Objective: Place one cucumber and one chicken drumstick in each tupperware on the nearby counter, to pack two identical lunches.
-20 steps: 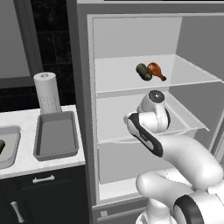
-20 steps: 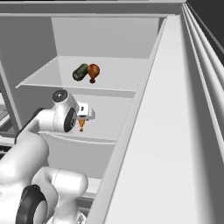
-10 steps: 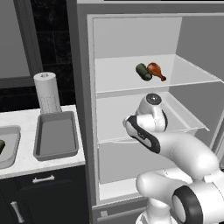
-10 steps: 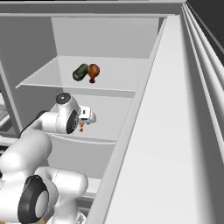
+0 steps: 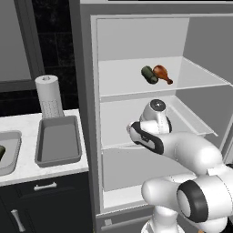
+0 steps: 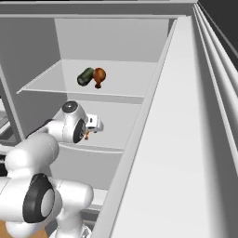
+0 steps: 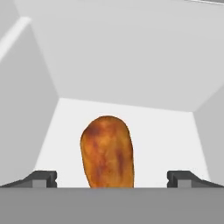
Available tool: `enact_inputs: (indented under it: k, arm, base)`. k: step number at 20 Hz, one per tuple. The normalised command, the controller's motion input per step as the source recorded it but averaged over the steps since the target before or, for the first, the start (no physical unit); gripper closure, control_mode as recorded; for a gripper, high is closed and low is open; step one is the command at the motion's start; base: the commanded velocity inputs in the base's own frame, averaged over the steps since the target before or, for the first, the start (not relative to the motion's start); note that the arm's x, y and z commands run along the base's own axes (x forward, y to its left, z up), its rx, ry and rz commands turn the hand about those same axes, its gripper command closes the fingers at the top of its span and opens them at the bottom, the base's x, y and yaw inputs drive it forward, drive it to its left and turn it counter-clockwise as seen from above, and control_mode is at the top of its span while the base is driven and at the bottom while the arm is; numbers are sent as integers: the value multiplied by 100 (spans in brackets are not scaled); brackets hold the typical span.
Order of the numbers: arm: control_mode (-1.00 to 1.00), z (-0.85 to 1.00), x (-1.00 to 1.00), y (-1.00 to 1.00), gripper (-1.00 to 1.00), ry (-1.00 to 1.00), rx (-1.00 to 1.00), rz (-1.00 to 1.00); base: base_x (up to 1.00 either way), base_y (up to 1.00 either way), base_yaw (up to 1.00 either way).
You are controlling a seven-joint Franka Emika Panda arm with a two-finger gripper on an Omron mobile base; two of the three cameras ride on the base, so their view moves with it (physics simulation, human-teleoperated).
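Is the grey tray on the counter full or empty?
Empty: the tray beside the paper towel roll shows only its bare grey floor.

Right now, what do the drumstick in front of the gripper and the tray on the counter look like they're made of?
Drumstick: cooked meat, it seems, with a mottled orange-brown, roasted-looking skin and a slight sheen. Tray: probably plastic or dull metal; an even matte grey, thin raised walls, no glare. The rendering leaves that open. Counter: white, faintly marbled, stone-like.

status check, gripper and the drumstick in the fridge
Gripper open, nothing held. Drumstick on the middle fridge shelf, between the fingertips, not gripped. Nothing in the way.
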Motion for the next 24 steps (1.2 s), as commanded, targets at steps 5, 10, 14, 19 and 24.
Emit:
enact_inputs:
  k: [5,10,14,19,24]
  arm:
    - [-100,-19,17,0,100,0,0,0]
    - [-100,-26,0,0,100,3,0,0]
    - [-100,-40,0,-4,100,5,0,0]
    - [-100,-40,0,-9,100,5,0,0]
    - [-100,-6,-62,-2,100,-2,0,0]
  base:
    - [0,0,0]
    - [0,0,0]
    - [0,0,0]
    - [0,0,0]
    - [0,0,0]
